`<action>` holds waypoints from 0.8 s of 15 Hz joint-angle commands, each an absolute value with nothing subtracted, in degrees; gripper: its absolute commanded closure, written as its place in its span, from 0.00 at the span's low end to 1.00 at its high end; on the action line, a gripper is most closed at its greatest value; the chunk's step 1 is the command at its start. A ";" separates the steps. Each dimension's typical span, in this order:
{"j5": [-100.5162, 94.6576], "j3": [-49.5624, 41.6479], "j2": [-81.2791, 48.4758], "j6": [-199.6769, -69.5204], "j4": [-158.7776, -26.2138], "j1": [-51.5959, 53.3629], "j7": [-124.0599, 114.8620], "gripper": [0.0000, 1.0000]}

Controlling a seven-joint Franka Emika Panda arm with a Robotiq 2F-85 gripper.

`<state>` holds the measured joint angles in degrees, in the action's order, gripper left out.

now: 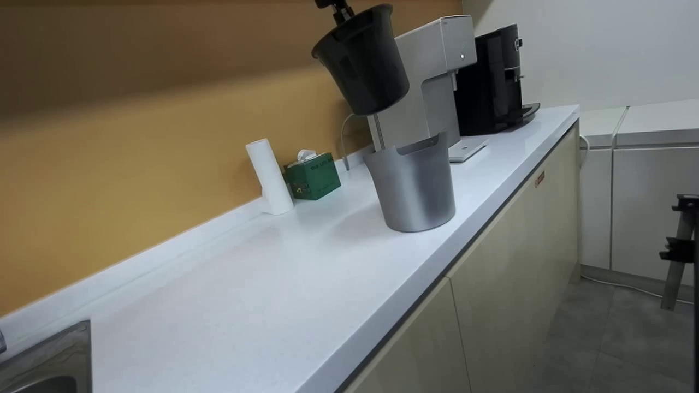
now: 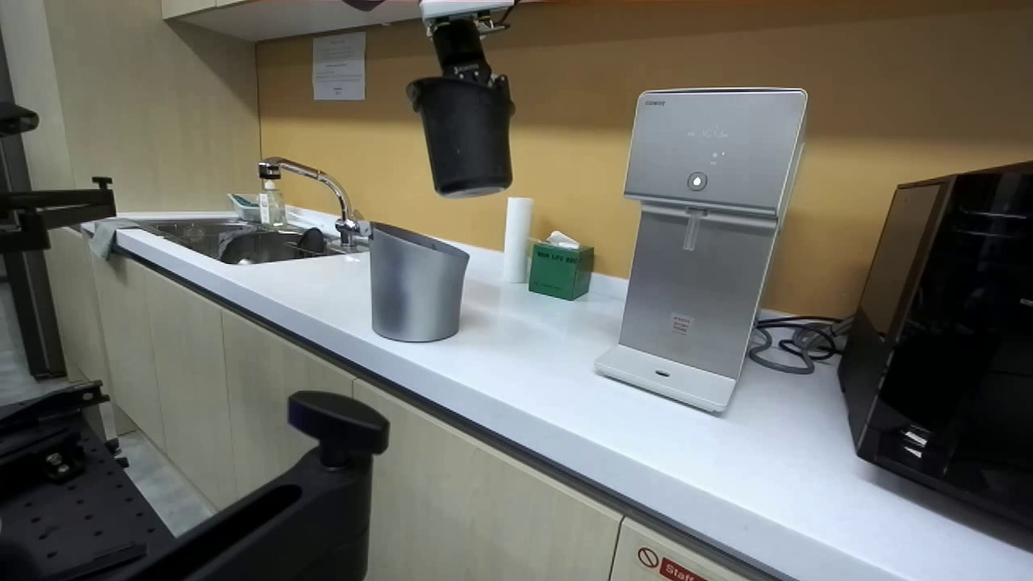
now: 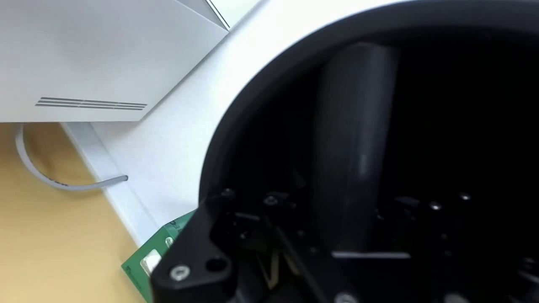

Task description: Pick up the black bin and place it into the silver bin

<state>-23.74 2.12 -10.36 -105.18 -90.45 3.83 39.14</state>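
Note:
The black bin (image 1: 365, 63) hangs in the air, tilted, in both exterior views (image 2: 466, 137). My gripper (image 2: 478, 77) is at its top, in contact with it and bearing its weight. The gripper (image 1: 343, 15) shows partly at the top edge of an exterior view. The silver bin (image 1: 413, 188) stands upright on the counter, open side up, and also shows in an exterior view (image 2: 418, 286). The black bin is above it and apart from it. In the wrist view the black bin's rim (image 3: 236, 105) fills the right side. The fingertips are hidden in its dark interior.
A grey-white water dispenser (image 2: 702, 242) stands on the white counter (image 2: 516, 355). A green tissue box (image 2: 561, 270) and a white paper roll (image 2: 517, 240) are by the wall. A black appliance (image 2: 952, 339) stands beyond the dispenser. A sink (image 2: 242, 242) with a faucet is at the far end.

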 commanded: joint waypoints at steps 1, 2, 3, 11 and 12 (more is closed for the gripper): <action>-23.79 2.75 -10.49 -104.90 -90.19 3.52 39.12 1.00; -23.79 2.87 -10.53 -104.90 -90.19 3.55 39.13 1.00; -21.45 3.24 -10.70 -104.27 -90.26 3.08 42.30 1.00; -7.53 2.46 -8.78 -97.35 -92.48 -0.82 59.69 1.00; -6.61 2.33 -8.78 -97.24 -92.68 -1.30 61.12 1.00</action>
<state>-9.36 2.49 -10.79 -98.29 -91.38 0.18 57.14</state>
